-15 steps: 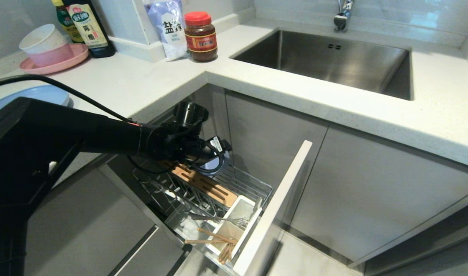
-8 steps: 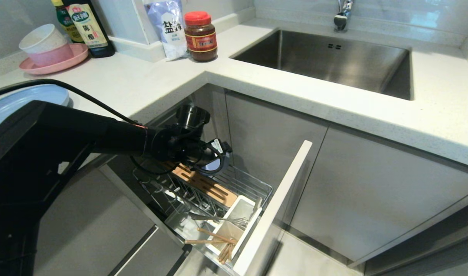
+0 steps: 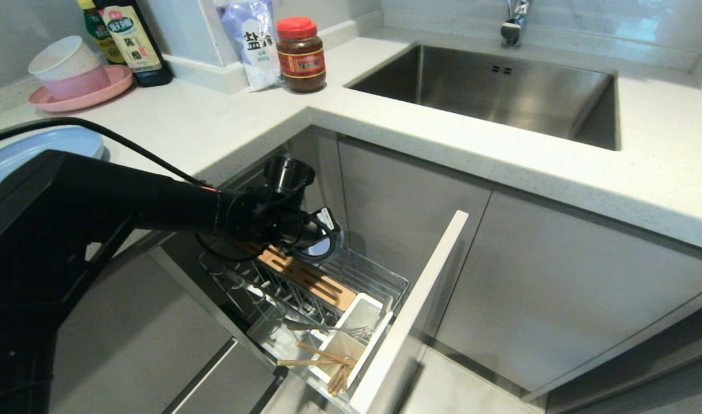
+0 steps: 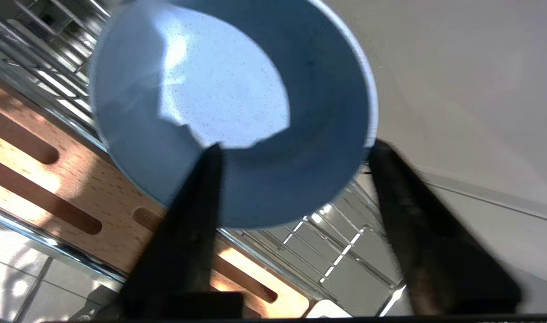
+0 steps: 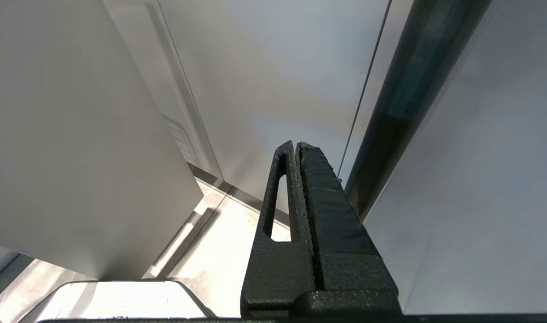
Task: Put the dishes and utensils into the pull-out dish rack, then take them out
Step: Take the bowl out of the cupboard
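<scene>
Fig.: L gripper [image 4: 296,152] fingers spread astride small pale blue plastic bowl [image 4: 228,103] rim, not yet pinching; off-centre closure could tip it onto chrome wire rack [image 4: 340,251].

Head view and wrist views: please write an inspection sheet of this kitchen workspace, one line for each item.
Surface: white countertop, L-shaped.
Job's things: blue bowl at the back end of the pull-out dish rack; blue plate on the countertop; fork and chopsticks lying at the white caddy.
Clutter: pink plate with stacked bowls, bottles, bag, red-lidded jar.
Grippers: left gripper open, astride the bowl's rim; right gripper shut, parked beside cabinet fronts.
Cables: black cable arching over the left arm.
Surroundings: steel sink, faucet.
</scene>
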